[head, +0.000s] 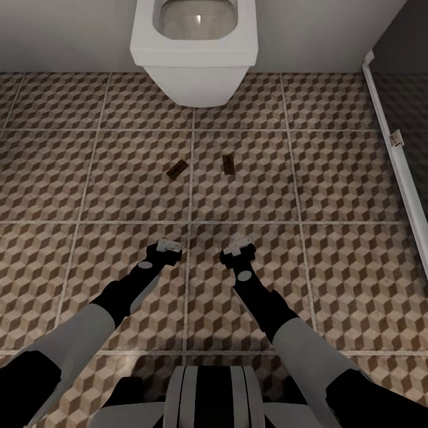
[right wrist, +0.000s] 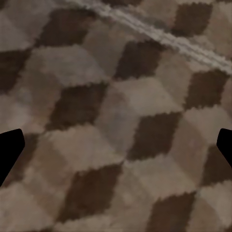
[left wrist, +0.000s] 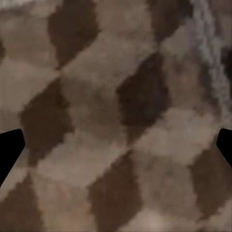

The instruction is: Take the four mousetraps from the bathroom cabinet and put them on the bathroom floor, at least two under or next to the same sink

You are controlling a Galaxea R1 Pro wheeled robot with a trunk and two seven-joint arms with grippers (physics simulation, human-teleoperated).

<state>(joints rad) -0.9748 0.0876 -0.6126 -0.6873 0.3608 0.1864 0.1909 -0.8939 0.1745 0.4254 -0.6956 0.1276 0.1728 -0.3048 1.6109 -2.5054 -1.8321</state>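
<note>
Below, bathroom floor [head: 333, 178] cube-patterned tiles. Left pincer [head: 169, 245] points down near floor, fingers spread wide, nothing held. Left mousetrap [head: 177, 170] lies flat on tile, skewed; right mousetrap [head: 228, 164] just across grout line, both before white toilet [head: 193, 53]. Right pincer [head: 242, 245] likewise spread wide, nothing held.

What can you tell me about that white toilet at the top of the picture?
The toilet is a white, glossy, square-cornered bowl, seen from above with its open basin greyish inside. It stands against the pale wall, its tapered base resting on the cube-patterned floor tiles. Nothing touches it; two small mousetraps lie on the tiles in front, apart from it.
</note>
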